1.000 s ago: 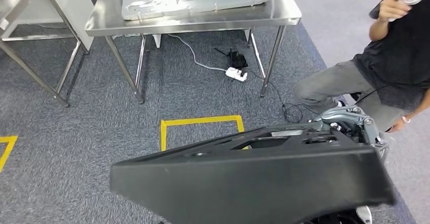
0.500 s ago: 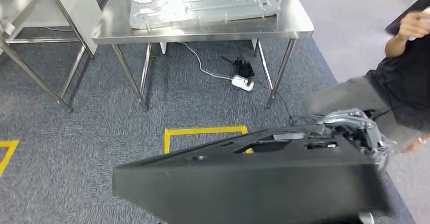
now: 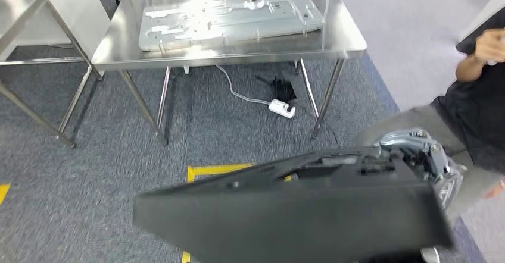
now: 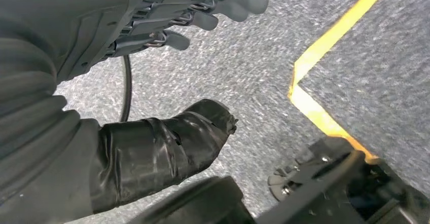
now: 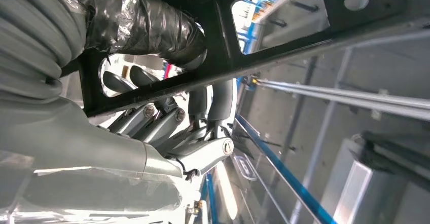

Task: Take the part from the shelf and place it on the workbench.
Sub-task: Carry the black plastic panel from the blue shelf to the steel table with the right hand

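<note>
**Part in hand, bench coming closer**

Part (image 3: 298, 215), big, black and flat-sided, sits right under my view, tilted, and blocks most of what lies below. My right hand (image 3: 426, 159) holds it at its far right end. In the right wrist view my fingers (image 5: 167, 117) are hooked through an opening in the part's black frame, thumb over the bar, so that hand is clamped on it.

My left hand (image 4: 167, 26) looks down at the carpet with fingers apart and thumb (image 4: 167, 143) spread away from them. Nothing lies between them, so I take it to be holding nothing, though a dark edge of the part runs close beside it.

Just beyond the part is the yellow floor marking (image 3: 220, 171). A second ago I saw its whole front outline; now the part covers most of it and the view has slid forward. That is my own walking, not the things moving.

Farther on stands the steel bench (image 3: 333, 40), with more of its top visible than before. A pale grey moulded tray (image 3: 232, 19) lies across it. A power strip (image 3: 281, 107) and cable lie beneath. A person (image 3: 476, 96) stands at the right.

I judge the pick done and the carry under way; the bench is still well apart.
</note>
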Controlling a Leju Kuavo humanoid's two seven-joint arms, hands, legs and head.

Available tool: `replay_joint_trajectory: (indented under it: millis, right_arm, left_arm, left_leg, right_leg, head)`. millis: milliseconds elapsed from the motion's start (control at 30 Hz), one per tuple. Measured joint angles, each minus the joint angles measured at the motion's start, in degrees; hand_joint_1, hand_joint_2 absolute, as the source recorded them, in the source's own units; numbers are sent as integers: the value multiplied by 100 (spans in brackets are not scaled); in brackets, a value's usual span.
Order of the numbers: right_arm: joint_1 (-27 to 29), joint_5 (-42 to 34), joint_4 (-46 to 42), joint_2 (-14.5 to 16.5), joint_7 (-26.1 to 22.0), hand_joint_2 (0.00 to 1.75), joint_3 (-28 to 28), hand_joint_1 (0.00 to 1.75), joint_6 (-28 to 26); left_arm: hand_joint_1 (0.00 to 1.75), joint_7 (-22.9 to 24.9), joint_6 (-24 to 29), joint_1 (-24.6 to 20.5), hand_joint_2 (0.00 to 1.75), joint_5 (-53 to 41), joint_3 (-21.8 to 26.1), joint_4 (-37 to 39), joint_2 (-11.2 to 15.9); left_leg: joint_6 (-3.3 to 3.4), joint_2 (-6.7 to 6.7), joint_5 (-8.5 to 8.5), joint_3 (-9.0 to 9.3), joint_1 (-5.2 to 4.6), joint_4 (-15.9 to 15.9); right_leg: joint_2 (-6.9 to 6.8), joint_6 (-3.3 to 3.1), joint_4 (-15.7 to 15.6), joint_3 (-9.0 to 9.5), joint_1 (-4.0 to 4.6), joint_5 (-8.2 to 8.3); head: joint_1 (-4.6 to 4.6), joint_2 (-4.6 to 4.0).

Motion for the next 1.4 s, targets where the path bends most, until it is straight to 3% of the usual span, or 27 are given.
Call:
replay_joint_trajectory:
  millis: [33, 100, 133, 200, 233, 300, 333, 367, 400, 500, 533, 567, 633, 700, 733, 800, 833, 867, 900, 967, 1033, 1133, 1167, 1233, 1300, 1367, 1400]
  right_arm:
    - [1, 1, -2, 0, 4, 175, -1, 175, -1]
    - [-3, 6, -15, 0, 12, 175, -2, 175, -4]
    - [-4, 8, -21, 0, 13, 175, -2, 175, -6]
    - [-4, 8, -28, 0, 14, 175, -2, 175, -9]
    - [2, 7, -29, 0, 14, 175, -2, 175, -10]
    - [11, 3, -28, 0, 17, 175, -3, 175, -10]
    - [14, 3, -27, 0, 19, 175, -3, 175, -10]
    - [16, 2, -27, -1, 20, 175, -3, 175, -10]
    - [18, 1, -27, -2, 21, 175, -3, 175, -10]
    - [40, -7, -26, -12, 26, 175, -4, 175, -11]
    - [46, -10, -28, -15, 30, 175, -4, 175, -11]
    - [44, -11, -34, -17, 33, 175, -4, 175, -11]
    - [34, -10, -44, -22, 38, 175, -4, 175, -10]
    - [30, -8, -46, -24, 38, 175, -4, 175, -10]
    - [29, -8, -46, -24, 38, 175, -4, 175, -10]
    - [32, -8, -46, -24, 38, 175, -4, 175, -10]
    - [33, -8, -46, -24, 38, 175, -4, 175, -9]
    - [34, -8, -46, -24, 38, 175, -4, 175, -8]
    - [34, -8, -45, -24, 39, 175, -4, 175, -7]
    - [32, -16, -40, -24, 46, 175, -4, 175, -6]
    - [25, -43, -37, -24, 57, 175, -3, 175, -7]
    - [24, -69, -43, -25, 66, 175, -4, 175, -10]
    - [19, -68, -45, -25, 64, 175, -4, 175, -11]
    - [10, -74, -47, -26, 62, 175, -5, 175, -13]
    - [13, -81, -45, -26, 62, 175, -6, 175, -13]
    - [22, -84, -44, -27, 62, 175, -6, 175, -13]
    - [25, -84, -44, -29, 62, 175, -6, 175, -13]
  left_arm:
    - [0, 7, -1, 7, 175, 1, -1, 0, 4]
    - [0, 16, -1, 3, 175, -1, -2, 0, 5]
    - [0, 18, 1, 0, 175, -2, -2, 0, 4]
    - [0, 20, 4, -12, 175, -3, -2, 0, 4]
    - [0, 21, 5, -15, 175, -3, -2, 0, 4]
    - [0, 26, 5, -13, 175, -3, -2, 0, 3]
    - [0, 30, 5, -10, 175, -3, -2, 0, 3]
    - [0, 34, 4, -8, 175, -3, -2, 0, 3]
    - [0, 38, 3, -8, 175, -3, -2, 0, 3]
    - [0, 51, -5, -15, 175, -3, -3, 0, 1]
    - [0, 57, -8, -20, 175, -4, -4, 0, 1]
    - [0, 61, -9, -29, 175, -6, -4, 0, 0]
    - [0, 61, -9, -45, 175, -8, -4, 0, -2]
    - [0, 58, -9, -60, 175, -9, -4, 0, -4]
    - [0, 57, -9, -61, 175, -9, -4, 0, -7]
    - [0, 59, -11, -55, 175, -9, -4, 0, -10]
    - [0, 62, -14, -47, 175, -8, -4, 0, -10]
    - [0, 66, -18, -41, 175, -7, -4, 0, -10]
    - [0, 70, -22, -36, 175, -6, -4, 0, -10]
    - [0, 79, -36, -22, 175, -3, -4, 1, -3]
    - [0, 87, -52, -4, 175, 1, -5, 2, 11]
    - [0, 90, -62, 7, 175, 0, -6, 2, 15]
    - [0, 89, -62, -2, 175, -2, -7, 2, 13]
    - [0, 88, -63, -28, 175, -5, -7, 2, 10]
    - [0, 89, -62, -33, 175, -7, -7, 2, 11]
    - [0, 91, -62, -17, 175, -9, -8, 2, 11]
    - [0, 91, -62, -10, 175, -10, -8, 2, 11]
  left_leg:
    - [31, -3, 102, 26, -12, -74]
    - [94, -7, 56, 147, -4, -162]
    - [129, -10, 35, 226, 6, -223]
    - [187, -13, -31, 406, 13, -307]
    - [204, -14, -91, 493, 8, -329]
    - [213, -23, -244, 692, 0, -345]
    - [211, -34, -335, 812, -1, -345]
    - [206, -47, -431, 944, -2, -345]
    - [196, -58, -532, 1074, -3, -346]
    - [138, -94, -825, 1334, -13, -327]
    - [108, -103, -884, 1395, -15, -303]
    - [71, -110, -894, 1423, -14, -260]
    - [10, -87, -790, 1338, 0, 57]
    - [-46, -61, -750, 962, 16, 658]
    - [-71, -52, -847, 723, 29, 963]
    - [-110, -40, -1258, 284, 58, 1323]
    - [-119, -34, -1432, 139, 66, 1320]
    - [-119, -29, -1479, 63, 69, 1185]
    - [-109, -24, -1369, 41, 68, 941]
    - [-74, -14, -675, 73, 44, 355]
    - [-26, -29, -193, 149, 9, 50]
    - [56, -57, -128, 377, 16, -87]
    - [86, -54, -142, 470, 21, -130]
    - [138, -49, -208, 640, 18, -190]
    - [162, -56, -312, 764, 7, -210]
    - [157, -69, -442, 918, 1, -213]
    - [148, -75, -513, 1008, 0, -213]
  right_leg:
    - [8, 38, 11, 39, 4, -17]
    - [10, 105, 113, 42, -3, 57]
    - [8, 123, 302, -33, -5, 139]
    - [5, 141, 880, -410, -21, 152]
    - [5, 151, 1193, -650, -23, 38]
    - [3, 189, 1536, -1067, -35, -416]
    - [3, 209, 1509, -1196, -40, -612]
    - [3, 218, 1356, -1266, -44, -668]
    - [4, 214, 1100, -1293, -46, -506]
    - [-3, 150, 313, -1310, -11, 715]
    - [-1, 119, 202, -1289, 3, 940]
    - [0, 82, 181, -1233, 20, 960]
    - [7, -3, 134, -1085, 10, 906]
    - [-2, -73, 111, -930, -5, 804]
    - [-7, -94, 109, -861, -7, 738]
    - [3, -100, 109, -708, -10, 594]
    - [12, -94, 109, -613, -13, 514]
    - [20, -84, 109, -504, -16, 430]
    - [24, -71, 107, -385, -19, 342]
    - [30, -31, 102, -186, -18, 173]
    - [48, 43, 107, -45, -11, 44]
    - [54, 142, 306, 39, -10, 78]
    - [48, 161, 478, -40, -15, 91]
    - [36, 189, 996, -372, -34, -48]
    - [34, 215, 1468, -822, -40, -372]
    - [33, 232, 1455, -1093, -47, -509]
    - [32, 231, 1232, -1129, -48, -367]
  head:
    - [1, 0]
    - [9, 0]
    - [20, 0]
    - [48, 0]
    - [59, 0]
    - [64, 0]
    - [67, 0]
    - [68, 0]
    - [71, 0]
    - [71, 0]
    - [64, 0]
    - [60, 0]
    - [61, 1]
    - [60, 1]
    - [59, 0]
    - [56, 0]
    - [55, 0]
    - [55, 0]
    - [55, 0]
    - [58, 0]
    - [64, 0]
    - [78, 0]
    - [87, 0]
    - [101, 0]
    - [104, 0]
    - [105, 0]
    - [106, 0]
